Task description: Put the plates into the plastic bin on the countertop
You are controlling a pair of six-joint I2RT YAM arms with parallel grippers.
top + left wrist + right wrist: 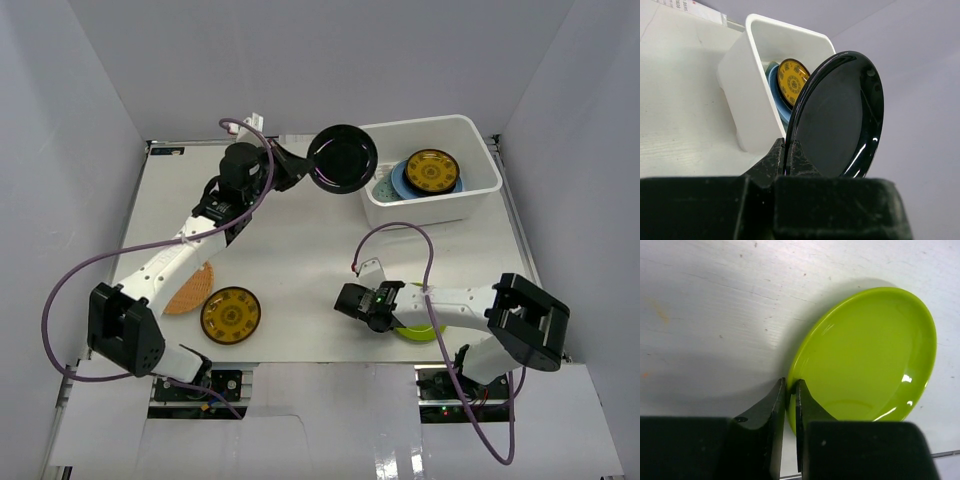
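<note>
My left gripper (306, 168) (788, 146) is shut on the rim of a glossy black plate (342, 158) (840, 115), held on edge in the air at the left end of the white plastic bin (430, 123) (747, 100). Inside the bin, a patterned yellow plate (432, 172) (792, 80) lies on a light blue plate (400, 181) (774, 82). My right gripper (392, 318) (790, 384) is shut on the rim of the lime green plate (422, 331) (865, 355), tilted just above the countertop (300, 250) at the front right.
A second patterned yellow plate (230, 314) lies on the countertop at the front left. A woven-look orange plate (190, 291) lies beside it, partly under my left arm. Grey walls enclose the countertop. A purple cable arches above the right arm.
</note>
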